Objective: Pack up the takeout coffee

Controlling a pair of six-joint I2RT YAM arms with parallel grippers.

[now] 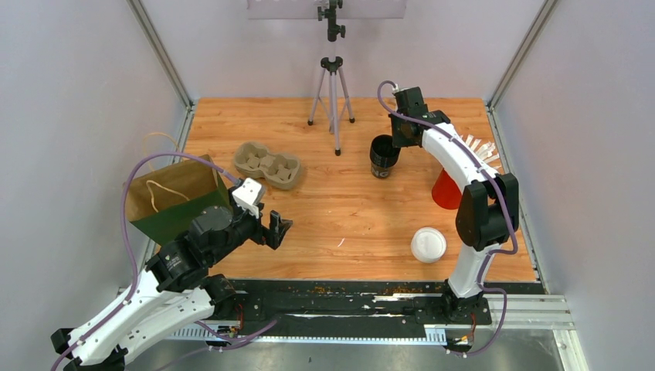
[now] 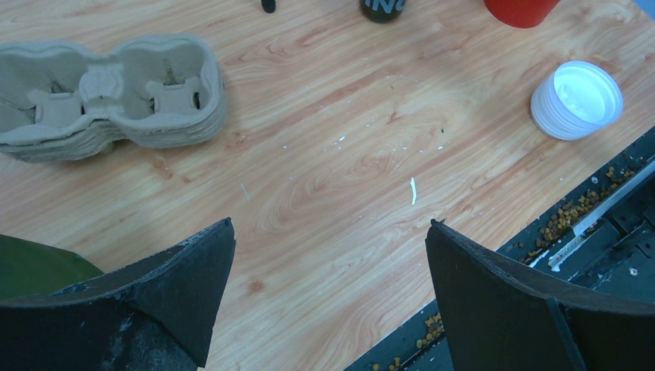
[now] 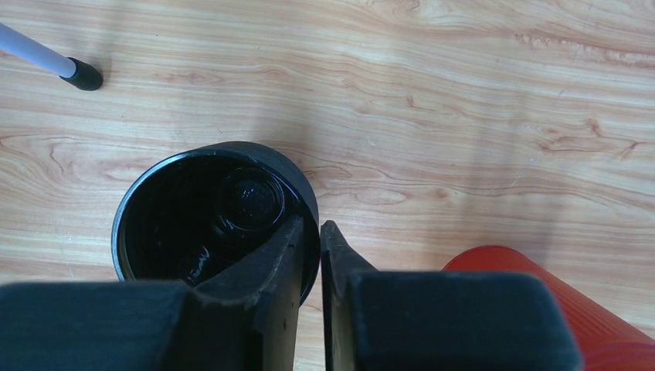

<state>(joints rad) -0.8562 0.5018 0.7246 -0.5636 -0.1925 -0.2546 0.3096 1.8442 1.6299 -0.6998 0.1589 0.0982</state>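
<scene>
Right wrist view, and the right tool (image 3: 311,232) is pinched onto the wall of the black lidless cup (image 3: 185,209), one finger inside, one outside, at the far side of the tabletop (image 1: 347,224). No lidded takeout coffee shows in any view, so nothing's packed yet. Over on the left, the left tool (image 2: 330,226) hangs spread wide, holding nothing, just beside the paper bag (image 1: 171,202).

The danger here, I'd say: that's a thin grip on one edge, so a lift could tilt the cup, crumple its rim, or swing it into the red cup (image 1: 446,190) close by. If more cups are nested inside, they may come along too.

The count: one black cup or stack, can't tell which; one red cup; one bag; one pile of white lids (image 1: 428,245); one stack of pulp carriers (image 1: 266,164); one tripod (image 1: 332,77).
</scene>
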